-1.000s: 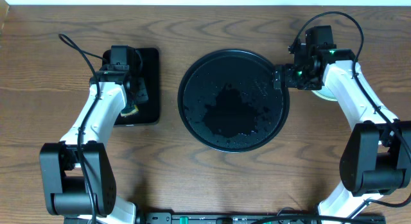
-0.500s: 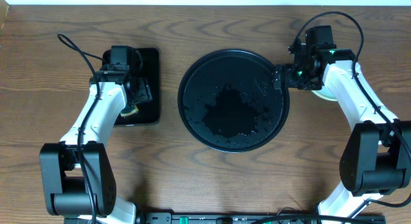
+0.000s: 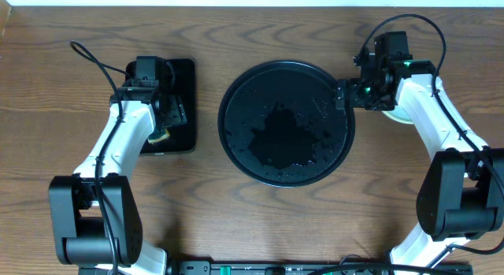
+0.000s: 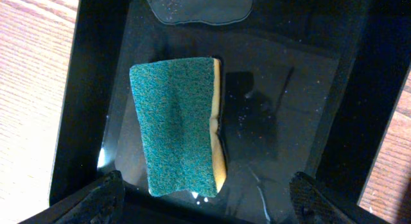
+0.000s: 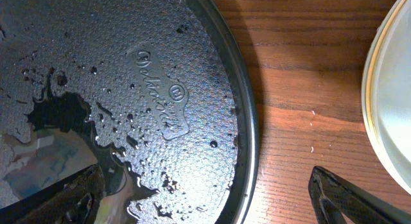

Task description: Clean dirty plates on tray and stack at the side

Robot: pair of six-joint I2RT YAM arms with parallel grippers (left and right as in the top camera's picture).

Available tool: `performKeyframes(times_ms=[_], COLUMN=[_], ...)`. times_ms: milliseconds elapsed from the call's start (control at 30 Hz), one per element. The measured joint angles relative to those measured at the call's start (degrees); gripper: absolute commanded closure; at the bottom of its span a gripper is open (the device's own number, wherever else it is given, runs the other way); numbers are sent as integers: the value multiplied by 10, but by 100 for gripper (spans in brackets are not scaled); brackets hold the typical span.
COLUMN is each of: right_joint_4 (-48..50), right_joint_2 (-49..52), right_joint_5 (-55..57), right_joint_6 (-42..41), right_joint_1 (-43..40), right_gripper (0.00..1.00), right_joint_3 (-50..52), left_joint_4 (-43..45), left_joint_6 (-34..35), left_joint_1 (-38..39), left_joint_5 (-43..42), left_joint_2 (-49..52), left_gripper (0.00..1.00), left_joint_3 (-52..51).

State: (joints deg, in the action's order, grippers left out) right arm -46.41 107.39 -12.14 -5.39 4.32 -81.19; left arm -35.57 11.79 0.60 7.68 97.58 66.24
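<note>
The round black tray [image 3: 244, 86] lies at the table's middle, wet with droplets and a puddle, with no plate on it. It fills the left of the right wrist view [image 5: 160, 70]. A pale plate [image 3: 402, 113] lies on the wood right of the tray, mostly hidden under my right arm; its rim shows in the right wrist view [image 5: 388, 89]. I cannot tell how many plates are stacked there. My right gripper [image 3: 351, 94] is open and empty over the tray's right rim [image 5: 212, 205]. My left gripper [image 3: 163, 120] is open and empty [image 4: 209, 208].
A small rectangular black tray [image 3: 186, 76] lies at the left, wet inside [image 4: 289, 89]. A green-and-yellow sponge [image 4: 176, 128] lies in it, just under my left gripper. Bare wood-grain table surrounds both trays.
</note>
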Motion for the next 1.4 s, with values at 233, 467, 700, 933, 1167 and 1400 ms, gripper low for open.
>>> performKeyframes(times_ms=[233,467,700,933,1167,1400], right_joint_4=[0,-1,2,3,-16,61], right_joint_2=[0,-64,-287,-523,-714,-905], right_joint_5=[0,2,5,63,88,96], right_joint_6=[0,0,0,5,80,129], right_joint_1=[0,0,1,2,2,-9], right_gripper=[1,1,1,1,1,1], right_joint_3=[0,7,8,5,16,193], left_joint_4=[0,0,0,0,0,0], left_joint_6=[0,0,0,0,0,0], left_joint_1=[0,0,0,0,0,0], left_joint_5=[0,0,0,0,0,0], left_joint_2=[0,0,0,0,0,0], left_gripper=[18,18,17,18,18,17], left_joint_3=[0,0,0,0,0,0])
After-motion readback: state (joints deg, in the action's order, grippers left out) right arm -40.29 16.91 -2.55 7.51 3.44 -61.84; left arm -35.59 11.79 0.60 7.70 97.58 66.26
